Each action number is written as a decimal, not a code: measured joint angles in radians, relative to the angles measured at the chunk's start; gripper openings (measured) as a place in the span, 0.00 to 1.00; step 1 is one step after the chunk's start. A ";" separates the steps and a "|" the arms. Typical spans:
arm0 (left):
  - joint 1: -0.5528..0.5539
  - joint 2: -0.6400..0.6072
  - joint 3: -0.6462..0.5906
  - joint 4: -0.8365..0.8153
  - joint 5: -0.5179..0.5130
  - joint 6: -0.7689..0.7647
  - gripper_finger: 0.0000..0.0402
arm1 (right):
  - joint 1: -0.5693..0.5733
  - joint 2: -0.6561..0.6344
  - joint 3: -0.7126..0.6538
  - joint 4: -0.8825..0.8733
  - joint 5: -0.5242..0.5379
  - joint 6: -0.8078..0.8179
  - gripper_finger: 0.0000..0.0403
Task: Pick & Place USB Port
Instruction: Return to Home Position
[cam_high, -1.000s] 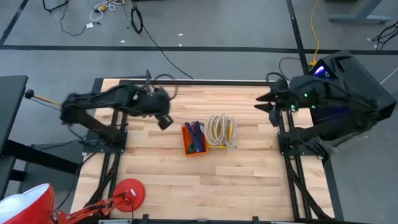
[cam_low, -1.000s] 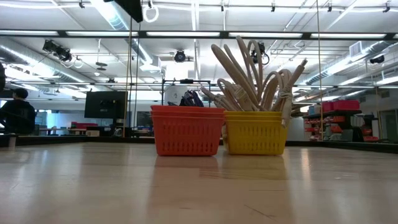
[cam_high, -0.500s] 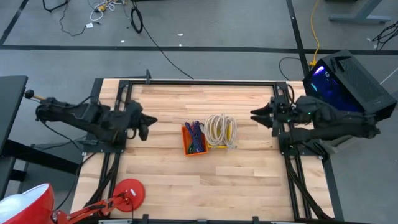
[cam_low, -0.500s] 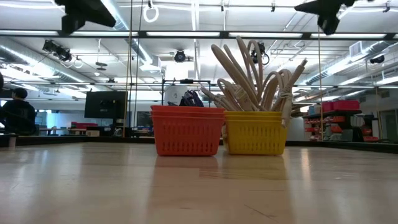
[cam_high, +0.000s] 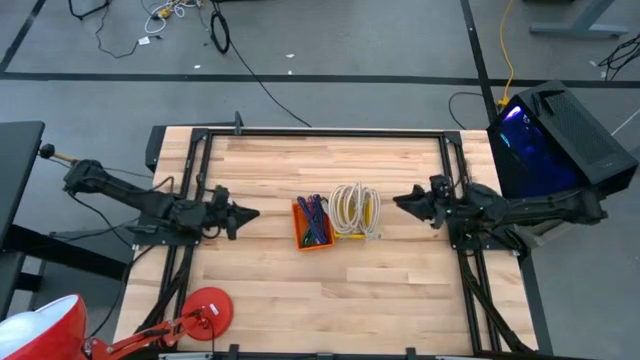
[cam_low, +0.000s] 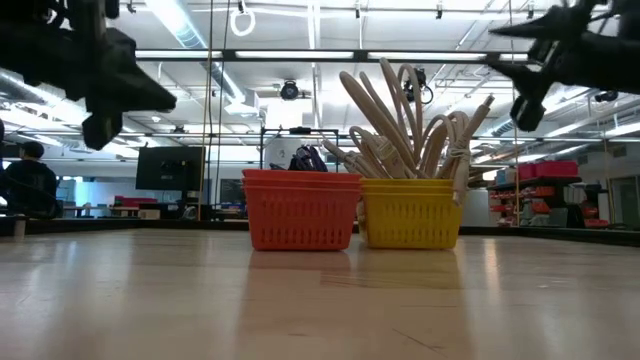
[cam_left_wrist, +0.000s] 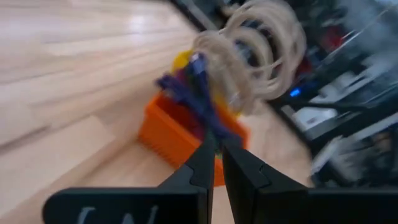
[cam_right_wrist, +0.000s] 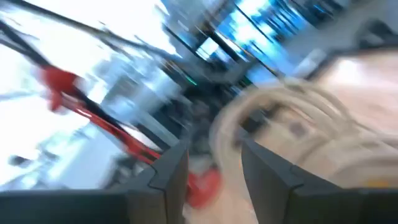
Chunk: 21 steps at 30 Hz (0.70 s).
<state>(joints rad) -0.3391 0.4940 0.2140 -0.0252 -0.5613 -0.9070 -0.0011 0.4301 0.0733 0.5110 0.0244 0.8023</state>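
Step in hand: sorting looks finished, judged from a desk with no loose cables; both arms lie low near their own sides of the desk, which fits parking at home.
Next move: as a judgement, settle each arm into its rest pose with the hands kept clear of the baskets; no further grasp appears to be called for.
Desk (cam_high: 270, 280): wooden top; it carries a red lamp's base and the two baskets, which stand between the two hands.
Left hand (cam_high: 243, 213): points inward at the baskets; in the left wrist view its fingers (cam_left_wrist: 239, 169) are drawn together to a thin slit and hold nothing.
Right hand (cam_high: 399, 200): points inward from the opposite side; in the right wrist view its fingers (cam_right_wrist: 268, 168) stand apart with nothing between them.
Yellow basket (cam_low: 410, 213): on the right hand's side of the pair, touching or just beside the orange one.
Orange basket (cam_low: 301, 210): on the left hand's side, near the left fingertips.
Tan coiled cables (cam_high: 350, 207): stand in the yellow basket, their loops rising well above its rim.
Purple cables (cam_high: 315, 215): lie in the orange basket; connector type cannot be told.
Writing: none legible; pale marks on the left hand's mount are cut off by the edge of the view.
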 joint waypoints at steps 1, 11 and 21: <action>-0.005 -0.004 -0.018 0.051 -0.003 0.004 0.09 | 0.007 -0.001 -0.029 0.085 0.005 0.004 0.38; -0.026 -0.012 -0.165 0.094 -0.058 -0.031 0.07 | 0.052 -0.002 -0.055 -0.119 0.063 -0.010 0.35; -0.040 0.022 -0.203 0.098 -0.112 -0.018 0.07 | 0.078 0.001 -0.055 -0.309 0.152 0.016 0.26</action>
<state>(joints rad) -0.3796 0.5161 0.0109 0.0732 -0.6737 -0.9248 0.0769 0.4307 0.0185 0.2018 0.1761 0.8183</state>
